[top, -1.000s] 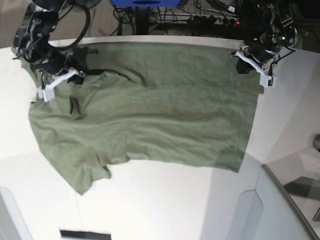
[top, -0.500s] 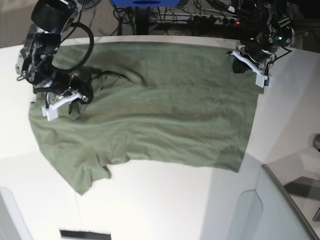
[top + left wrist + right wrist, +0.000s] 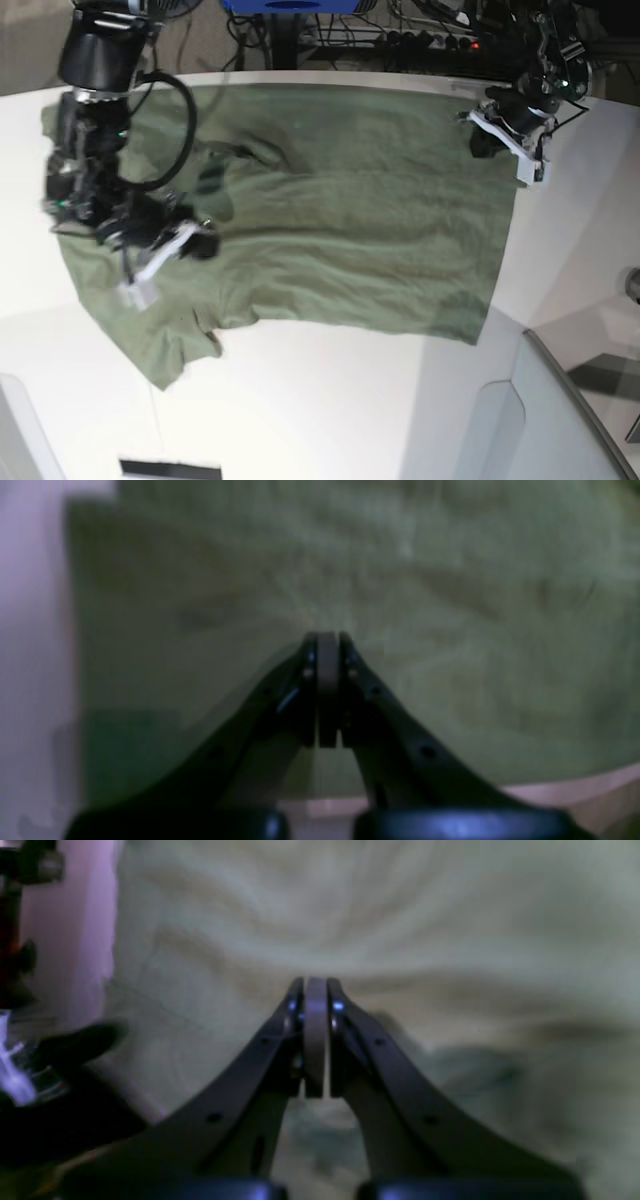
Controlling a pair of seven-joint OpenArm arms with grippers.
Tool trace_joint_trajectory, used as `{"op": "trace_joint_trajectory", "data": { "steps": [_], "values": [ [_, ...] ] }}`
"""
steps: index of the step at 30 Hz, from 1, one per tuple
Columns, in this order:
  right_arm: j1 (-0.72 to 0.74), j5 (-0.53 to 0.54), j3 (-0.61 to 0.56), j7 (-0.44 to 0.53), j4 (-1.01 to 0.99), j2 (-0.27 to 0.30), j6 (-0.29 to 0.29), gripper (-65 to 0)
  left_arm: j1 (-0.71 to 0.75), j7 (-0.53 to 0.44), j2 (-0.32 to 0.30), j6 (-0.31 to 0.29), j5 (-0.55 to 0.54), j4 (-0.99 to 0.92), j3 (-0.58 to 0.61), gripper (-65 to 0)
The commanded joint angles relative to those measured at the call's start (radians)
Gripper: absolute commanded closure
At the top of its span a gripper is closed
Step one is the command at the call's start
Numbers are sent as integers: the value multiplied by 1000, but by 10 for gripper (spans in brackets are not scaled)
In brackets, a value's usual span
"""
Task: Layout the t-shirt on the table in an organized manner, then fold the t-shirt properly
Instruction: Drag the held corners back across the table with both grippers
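Swept down over the t-shirt (image 3: pixel 340 230) is the right gripper (image 3: pixel 150 275), jaws closed like the left gripper (image 3: pixel 520 150) (both empty); shirt spread on the table (image 3: pixel 320 400), folding not begun.

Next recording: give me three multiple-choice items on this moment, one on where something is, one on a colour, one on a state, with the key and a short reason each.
1. In the base view, where is the right gripper?
A. Over the sleeve end of the t-shirt
B. Off the cloth, on bare table
C. Beside the grey panel at the corner

2. What colour is the t-shirt?
A. Navy
B. Olive green
C. Red

3. How do the left gripper jaws stand?
A. Wide open
B. Closed together
C. Clamped on a pen

Key: 1 A, the white-tipped gripper sits above the green cloth near the sleeve. 2 B, the cloth is olive green in every view. 3 B, the left wrist view shows the two jaws pressed together with no gap, cloth behind them.
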Motion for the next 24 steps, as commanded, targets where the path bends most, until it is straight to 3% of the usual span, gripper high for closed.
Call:
{"op": "trace_joint_trajectory", "data": {
  "steps": [1,5,10,13,17,20,22,24],
  "values": [
    [13,12,22,23,46,49,0,-2,0,-19,-18,3,-3,24,-33,0],
    [58,11,87,73,29,159,-50,-3,-33,-19,-58,0,-2,18,-80,0],
    [205,11,37,158,-284,331,-53,-11,-90,-19,-102,0,-2,19,-68,0],
    [303,11,-47,258,-476,400,-53,-98,-116,-16,-104,0,0,27,-68,0],
    [417,11,-196,405,-724,440,-53,-320,-118,-16,-111,0,0,27,-68,0],
    [474,11,-292,530,-902,438,-55,-462,-107,-16,-111,0,0,19,-70,0],
    [480,11,-325,617,-988,435,-55,-482,-104,-16,-111,0,0,19,-74,0],
    [480,11,-348,689,-1045,424,-55,-459,-101,-16,-111,0,0,19,-77,0]
  ]
}}
